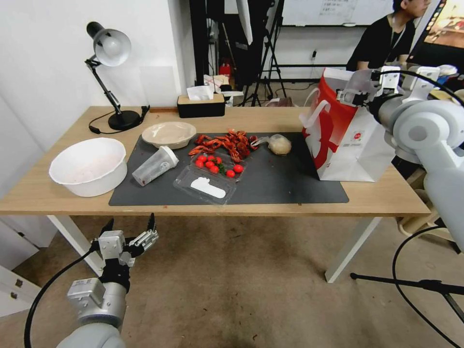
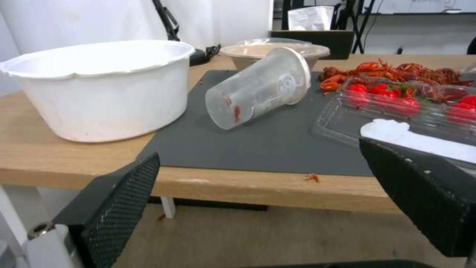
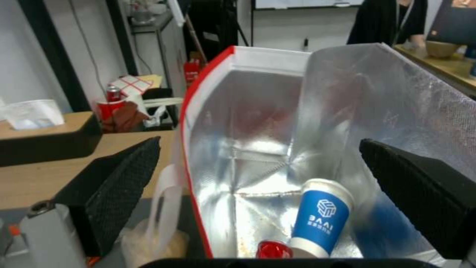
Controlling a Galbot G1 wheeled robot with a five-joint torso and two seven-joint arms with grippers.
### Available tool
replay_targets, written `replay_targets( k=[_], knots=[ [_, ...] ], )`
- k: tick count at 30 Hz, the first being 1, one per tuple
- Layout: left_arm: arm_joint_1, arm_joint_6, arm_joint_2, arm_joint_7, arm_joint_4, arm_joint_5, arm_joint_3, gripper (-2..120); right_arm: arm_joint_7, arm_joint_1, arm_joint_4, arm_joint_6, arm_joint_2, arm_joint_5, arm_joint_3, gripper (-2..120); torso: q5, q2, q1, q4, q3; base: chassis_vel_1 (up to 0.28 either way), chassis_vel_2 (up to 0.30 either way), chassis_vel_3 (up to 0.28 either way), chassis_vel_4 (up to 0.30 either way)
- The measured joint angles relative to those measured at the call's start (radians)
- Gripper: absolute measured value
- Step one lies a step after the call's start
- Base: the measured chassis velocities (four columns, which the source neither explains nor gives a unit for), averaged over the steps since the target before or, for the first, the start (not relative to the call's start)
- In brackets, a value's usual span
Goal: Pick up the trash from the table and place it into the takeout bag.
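Head view: long light-wood surface (image 1: 43,195) with dark grey mat (image 1: 280,183) across its middle. Takeout bag (image 1: 345,140) stands upright at the mat's right end, mouth open. Right gripper (image 1: 360,89) hangs just over that mouth, fingers spread wide, holding nothing. Left gripper (image 1: 129,231) sits low, in front of the surface's near edge and a little above its level, fingers also wide apart, empty.

Large white tub (image 1: 88,166) rests on bare wood left of the mat. Shallow beige bowl (image 1: 168,134) sits at the mat's far left corner. Clear plastic cup (image 1: 154,165) lies on its side just in front of the bowl. Clear bag with beige lump (image 1: 279,144) lies near the takeout bag's left side. Crayfish shells (image 1: 227,143) and a clear clamshell tray (image 1: 209,177) with small tomatoes lie mid-mat.

Right wrist view, inside the foil lining: blue paper cup (image 3: 322,217) upright, red soda can (image 3: 273,250) beside it at the bottom.

Judgement: two items bagged; cup, bowl and lump bag at least remain on the surface, task under halfway
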Motion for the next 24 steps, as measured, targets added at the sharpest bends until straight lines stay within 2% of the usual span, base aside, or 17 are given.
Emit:
replay_targets(
  k=[4,10,15,19,20,22,24],
  knots=[
    [0.000,-0.001,-0.001,0.000,0.002,0.000,0.002,100,-0.028,-0.034,0.038,0.002,-0.014,-0.025,0.018,100,0.0000,0.000,0.000,0.0000,0.000,0.000,0.000,0.000,0.000],
    [-0.001,-0.003,-0.002,0.000,0.007,0.002,0.007,100,-0.112,-0.111,0.114,0.048,-0.046,-0.150,0.041,100,0.0000,0.000,0.000,-0.0001,0.000,0.000,0.000,0.000,0.000],
    [-0.001,-0.003,-0.002,0.001,0.007,0.002,0.007,100,-0.144,-0.173,0.159,0.090,-0.058,-0.209,0.061,100,-0.0001,0.000,0.000,0.0001,0.000,0.000,0.000,0.000,0.000],
    [-0.001,-0.005,-0.002,0.001,0.007,0.001,0.006,100,-0.180,-0.312,0.228,0.219,-0.063,-0.288,0.093,100,-0.0001,0.000,0.000,-0.0001,0.000,0.000,0.000,0.000,0.000],
    [-0.001,-0.005,-0.002,0.001,0.007,0.001,0.006,100,-0.180,-0.312,0.228,0.219,-0.063,-0.288,0.093,100,-0.0001,0.000,0.000,-0.0001,0.000,0.000,0.000,0.000,0.000],
    [-0.005,-0.006,-0.001,0.001,0.009,-0.002,0.004,100,-0.184,-0.415,0.273,0.305,-0.050,-0.337,0.098,100,0.0001,0.000,0.000,0.0001,0.000,0.000,0.000,0.000,0.000],
    [-0.006,-0.006,-0.002,0.000,0.010,-0.002,0.004,100,-0.185,-0.430,0.279,0.318,-0.047,-0.345,0.100,100,0.0002,0.000,0.000,0.0000,0.000,0.000,0.000,0.000,0.000]
  ],
)
